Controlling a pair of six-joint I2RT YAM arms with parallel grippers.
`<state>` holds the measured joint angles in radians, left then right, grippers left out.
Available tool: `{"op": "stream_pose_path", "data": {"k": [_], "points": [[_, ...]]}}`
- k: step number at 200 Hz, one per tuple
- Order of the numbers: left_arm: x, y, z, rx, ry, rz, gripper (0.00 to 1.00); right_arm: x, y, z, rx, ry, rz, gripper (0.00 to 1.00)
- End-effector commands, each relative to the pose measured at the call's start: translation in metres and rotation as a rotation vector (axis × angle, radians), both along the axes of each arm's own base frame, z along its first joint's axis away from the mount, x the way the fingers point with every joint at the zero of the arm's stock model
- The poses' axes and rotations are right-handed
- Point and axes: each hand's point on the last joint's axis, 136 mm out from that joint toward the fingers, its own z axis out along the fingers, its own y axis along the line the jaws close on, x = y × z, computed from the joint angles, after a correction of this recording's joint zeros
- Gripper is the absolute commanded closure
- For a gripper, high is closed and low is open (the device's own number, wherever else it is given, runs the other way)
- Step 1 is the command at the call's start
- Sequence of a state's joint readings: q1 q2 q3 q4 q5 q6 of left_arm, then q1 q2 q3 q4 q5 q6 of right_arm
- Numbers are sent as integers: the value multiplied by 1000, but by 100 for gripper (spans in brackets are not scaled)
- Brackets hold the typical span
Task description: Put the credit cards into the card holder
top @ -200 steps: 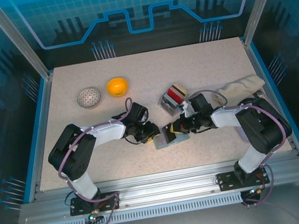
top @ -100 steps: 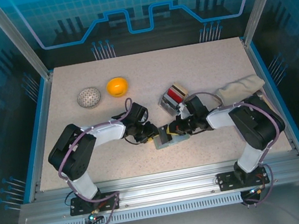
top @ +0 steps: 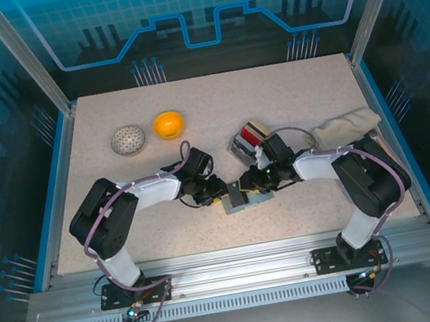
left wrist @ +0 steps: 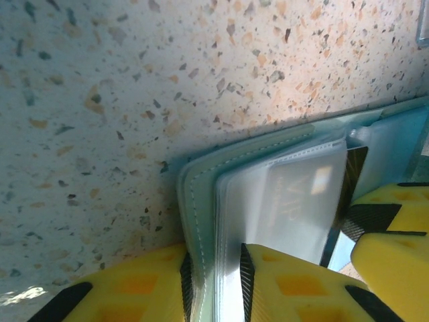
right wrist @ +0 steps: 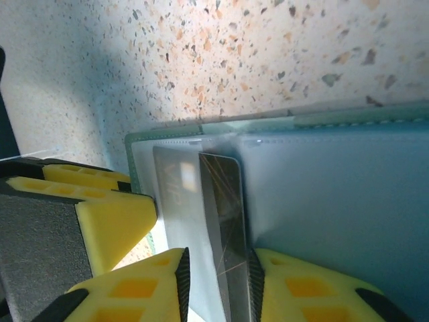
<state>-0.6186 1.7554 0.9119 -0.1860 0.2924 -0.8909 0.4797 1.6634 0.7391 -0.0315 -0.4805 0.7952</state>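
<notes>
The grey-green card holder [top: 242,200] lies open on the table between both grippers. My left gripper [left wrist: 214,285] is partly open, closing on its cover and clear sleeves [left wrist: 201,174]. A black credit card [right wrist: 224,215] stands partly inside a blue-grey pocket [right wrist: 335,194], beside a silver card [right wrist: 177,194] in a clear sleeve. My right gripper [right wrist: 218,285] is open, its pads apart on either side of the black card. The left gripper's yellow finger [right wrist: 107,208] shows just left of it. More credit cards, red on top, lie stacked [top: 249,136] behind the right gripper.
An orange bowl [top: 168,123] and a speckled grey ball [top: 128,139] sit at the back left. A beige cloth [top: 347,124] lies at the right, behind the right arm. Blue frame rails edge the speckled table [top: 294,90].
My right gripper has shifted left toward the card holder and its jaws have parted from the black card. The holder now lies flatter. The left gripper has closed a little.
</notes>
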Motion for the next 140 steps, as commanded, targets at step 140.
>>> {"op": "stream_pose_path", "data": {"k": [140], "points": [[0,-12,-4,-18,9,-60,74,-4,28,5,52,24,139,87]]}}
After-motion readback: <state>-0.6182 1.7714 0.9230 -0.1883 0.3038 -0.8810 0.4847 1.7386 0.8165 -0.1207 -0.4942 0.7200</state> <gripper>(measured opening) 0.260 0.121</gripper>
